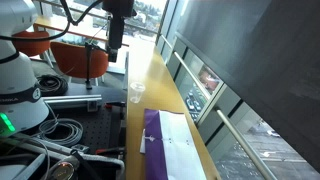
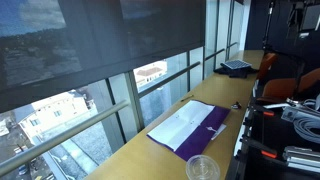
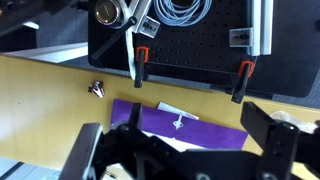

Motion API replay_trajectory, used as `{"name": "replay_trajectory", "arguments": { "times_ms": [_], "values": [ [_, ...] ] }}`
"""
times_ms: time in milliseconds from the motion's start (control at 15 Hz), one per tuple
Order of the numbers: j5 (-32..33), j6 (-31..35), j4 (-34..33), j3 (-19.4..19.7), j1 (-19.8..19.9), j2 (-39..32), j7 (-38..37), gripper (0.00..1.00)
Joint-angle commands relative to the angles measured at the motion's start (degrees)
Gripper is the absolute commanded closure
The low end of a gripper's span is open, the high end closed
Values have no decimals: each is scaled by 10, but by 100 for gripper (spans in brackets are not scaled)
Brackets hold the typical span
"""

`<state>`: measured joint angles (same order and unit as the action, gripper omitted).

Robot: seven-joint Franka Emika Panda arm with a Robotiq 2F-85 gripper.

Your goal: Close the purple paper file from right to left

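Tall windows with dark roller blinds run along a long wooden counter, with rooftops showing through the glass below the blinds. On the counter lies the open purple paper file. In an exterior view its purple cover shows as a strip along the side nearer the robot, and white sheets are spread across the rest toward the window. The other side of the scene shows the same file lying flat, with its white pages on the window side.

A clear plastic cup stands upright on the counter, near the file but apart from it. In another exterior view the cup sits close to the bottom edge. A small shiny metal object, too small to identify, rests on the bare wood a little away from the file's corner. A dark flat object lies at the far end of the counter.

The black hand hangs well above the counter and touches nothing. In the wrist view its two fingers are spread wide, with the file visible between them far below. An exterior view shows the hand high up, over the edge of the counter.

Beside the counter is a black perforated board fixed with two red-and-black clamps, and coiled grey cables lie on it. The robot's white base stands there, and an orange chair sits behind it.
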<state>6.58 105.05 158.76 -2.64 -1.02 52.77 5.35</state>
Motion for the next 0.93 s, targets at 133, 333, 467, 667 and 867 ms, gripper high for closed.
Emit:
{"name": "replay_trajectory", "arguments": {
  "times_ms": [133,333,467,667,867],
  "values": [
    [18,53,-7,25,11,-44,0,0],
    [17,169,-34,68,27,-136,17,0],
    [-1,244,-61,98,27,-203,36,0],
    [-36,310,-122,126,16,-310,64,0],
    [-78,324,-207,127,24,-420,51,0]
  ]
}}
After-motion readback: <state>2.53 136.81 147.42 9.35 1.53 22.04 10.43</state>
